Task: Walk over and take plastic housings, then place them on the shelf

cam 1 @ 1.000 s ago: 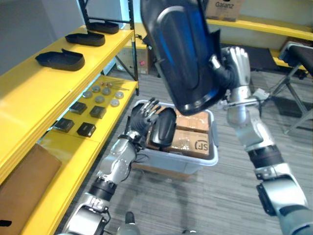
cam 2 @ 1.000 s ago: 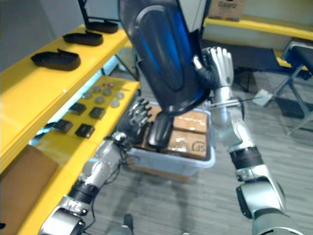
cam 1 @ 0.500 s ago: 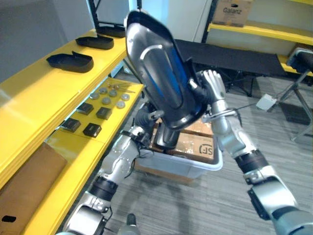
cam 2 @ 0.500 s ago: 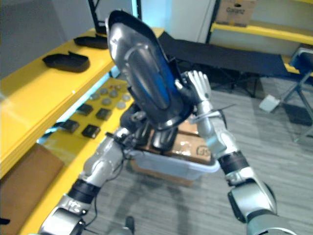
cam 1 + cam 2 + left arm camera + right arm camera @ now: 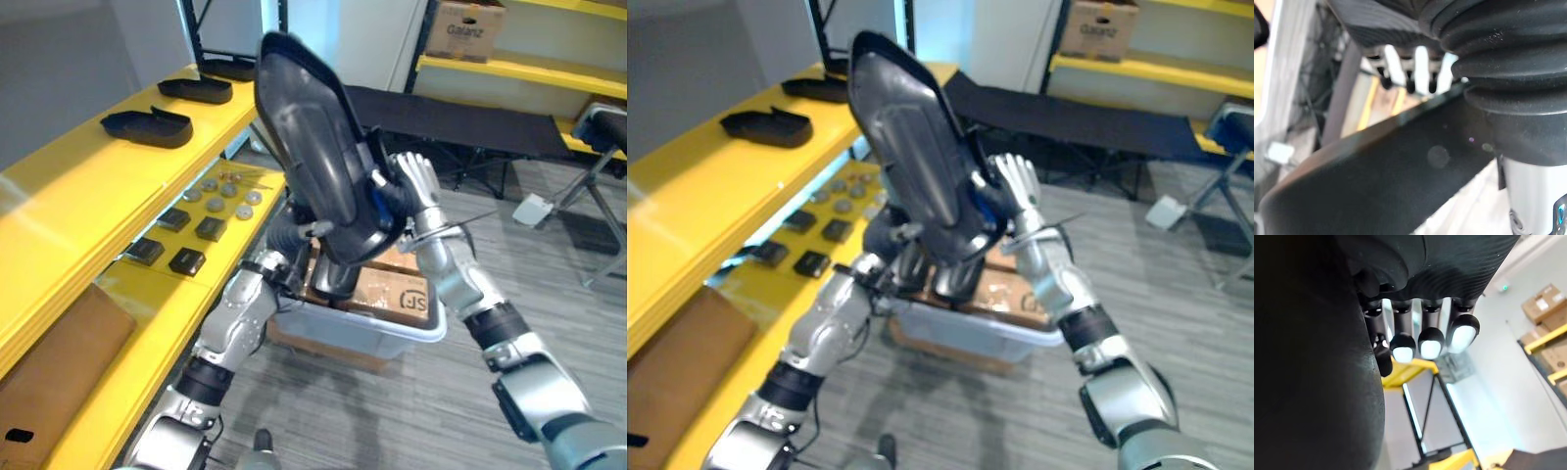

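Our right hand [image 5: 413, 184] grips the housing [image 5: 318, 147]; the left hand [image 5: 287, 235] below, we cannot tell. Let's swing slowly to the shelf [image 5: 78, 186] on its left.

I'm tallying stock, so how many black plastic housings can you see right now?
6 housings: three on the yellow shelf, one raised in the right hand, two in the bin. Others may lie hidden there.
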`<state>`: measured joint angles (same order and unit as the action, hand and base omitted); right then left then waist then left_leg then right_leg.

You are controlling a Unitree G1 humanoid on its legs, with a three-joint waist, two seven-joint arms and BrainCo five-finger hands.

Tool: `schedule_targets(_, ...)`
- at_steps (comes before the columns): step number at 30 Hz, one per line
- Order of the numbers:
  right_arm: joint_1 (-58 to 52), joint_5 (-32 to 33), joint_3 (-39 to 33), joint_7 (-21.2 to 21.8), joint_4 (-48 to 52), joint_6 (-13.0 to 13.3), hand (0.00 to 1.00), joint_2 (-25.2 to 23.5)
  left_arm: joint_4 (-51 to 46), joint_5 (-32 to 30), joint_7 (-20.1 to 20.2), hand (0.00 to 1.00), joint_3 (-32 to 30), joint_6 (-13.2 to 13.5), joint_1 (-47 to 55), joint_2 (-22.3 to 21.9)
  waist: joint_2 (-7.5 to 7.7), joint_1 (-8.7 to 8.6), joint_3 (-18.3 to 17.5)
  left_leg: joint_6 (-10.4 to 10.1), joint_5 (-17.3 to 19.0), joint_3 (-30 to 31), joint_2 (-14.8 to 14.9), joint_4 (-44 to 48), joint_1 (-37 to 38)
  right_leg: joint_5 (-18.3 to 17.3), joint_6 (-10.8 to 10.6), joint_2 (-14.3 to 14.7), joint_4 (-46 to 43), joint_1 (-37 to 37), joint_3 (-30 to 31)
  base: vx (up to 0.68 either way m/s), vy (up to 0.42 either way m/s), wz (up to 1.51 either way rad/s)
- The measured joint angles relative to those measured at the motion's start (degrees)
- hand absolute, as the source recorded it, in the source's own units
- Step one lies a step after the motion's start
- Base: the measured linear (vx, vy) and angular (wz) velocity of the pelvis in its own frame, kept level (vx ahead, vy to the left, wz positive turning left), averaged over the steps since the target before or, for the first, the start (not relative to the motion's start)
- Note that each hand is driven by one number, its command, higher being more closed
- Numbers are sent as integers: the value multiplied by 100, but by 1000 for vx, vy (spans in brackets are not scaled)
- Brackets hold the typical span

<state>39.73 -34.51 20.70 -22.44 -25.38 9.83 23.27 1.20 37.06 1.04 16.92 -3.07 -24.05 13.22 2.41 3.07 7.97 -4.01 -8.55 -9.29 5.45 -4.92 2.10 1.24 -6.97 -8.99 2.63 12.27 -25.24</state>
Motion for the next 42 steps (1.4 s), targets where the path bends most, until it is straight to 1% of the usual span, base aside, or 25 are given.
schedule_targets(4,-93,-6,109,0,0,72,100,-56,0,-410,-79,0,-55,-49,105,-2,-2,19,-3,0,0,19,-1,0,-3,0,0,3,-1,5,-10,0,0,0)
schedule_targets(9,-146,-29,141,-1,0,117,100,-63,22,-610,-90,0,-80,-67,253,-2,-2,80,-3,0,0,32,-1,0,-5,0,0,5,-3,5,-15,0,0,0)
schedule_targets(10,-146,-30,153,-10,0,137,100,-64,25,-611,-91,100,-106,-69,274,2,-2,92,-3,0,-1,36,-2,-1,-5,0,0,5,-5,5,-16,0,0,0)
schedule_targets(15,-150,-59,196,-52,0,146,100,-59,90,-579,-98,100,-119,-70,406,42,-1,106,-3,-1,-1,40,-3,-1,-5,0,0,4,-6,4,-16,0,0,0)
schedule_targets(18,-200,-65,201,-186,0,162,100,-63,283,-513,-135,100,-217,-106,407,38,-1,110,-3,-2,-2,40,-3,0,-6,0,0,4,-7,1,-15,0,0,0)
schedule_targets(19,-224,-67,204,-249,1,166,100,-71,332,-404,-153,100,-228,-126,408,33,0,110,-3,-2,-2,40,-3,0,-6,0,0,4,-7,1,-15,0,0,0)
schedule_targets(22,-240,-68,205,-295,2,178,100,-123,348,-302,-235,100,-248,-167,454,18,0,106,-3,-2,-2,40,-2,1,-6,0,0,5,-6,-2,-14,0,0,0)
schedule_targets(26,-288,-67,205,-386,12,228,100,-209,456,105,-265,100,-255,-176,509,-2,0,110,-3,-2,-1,40,-1,6,-9,0,0,5,-6,-5,-13,0,0,0)
schedule_targets(28,-320,-66,210,-417,23,238,100,-283,583,615,-273,100,-255,-173,529,-1,0,108,-3,-2,-1,39,-2,18,-10,0,0,4,-6,-8,-11,0,0,0)
schedule_targets(30,-346,-65,249,-441,38,280,100,-355,586,870,-311,100,-246,-161,571,-1,0,108,-3,-2,-1,38,-2,18,-12,0,0,3,-5,-10,-10,0,0,0)
schedule_targets(32,-380,-54,308,-481,113,288,100,-378,586,1271,-400,100,-220,-89,640,-4,0,102,-3,-3,0,37,-1,19,-14,-1,0,4,0,-11,-10,0,0,0)
schedule_targets(35,-485,49,304,-563,244,288,100,-458,586,1638,-533,100,-172,68,651,-23,0,97,-3,-3,0,37,-2,19,-16,-1,1,3,2,-11,-11,0,0,0)
schedule_targets(38,-576,191,307,-605,267,288,100,-520,586,1709,-685,100,-66,242,657,-27,0,97,-3,-4,1,37,-2,19,-18,-2,1,3,5,-12,-11,0,0,0)
schedule_targets(42,-813,365,309,-605,363,288,100,-605,581,1683,-726,100,-35,412,767,-94,0,90,-3,-6,3,31,-2,19,-20,-3,2,4,18,-12,-10,0,0,0)
